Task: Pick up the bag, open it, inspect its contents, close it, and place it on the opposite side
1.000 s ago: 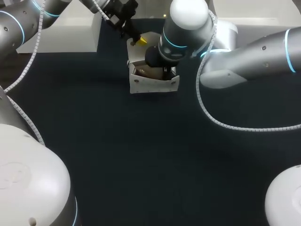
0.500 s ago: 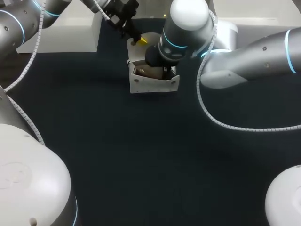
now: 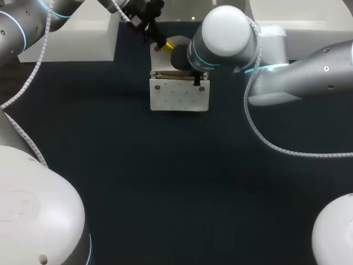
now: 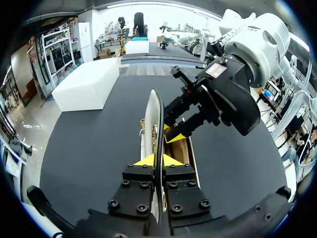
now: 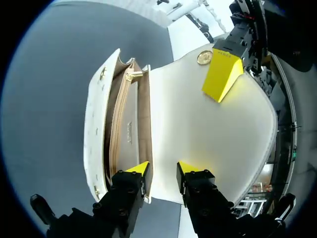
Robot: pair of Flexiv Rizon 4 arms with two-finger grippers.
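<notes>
Dark table point(image 3: 165, 182) | left gripper point(image 4: 158, 161) clamped on upright bag flap point(image 4: 157, 114) | right gripper point(image 5: 162, 168) downward, narrowly parted, over bag point(image 5: 119, 129)

The dark table point(image 3: 165, 182) is lit evenly from above. A bright sheen is thrown on the right arm's white joint point(image 3: 229, 27). In the right wrist view the flap of the bag point(image 5: 203, 134) is strongly lit, while its interior is left in shade.
</notes>
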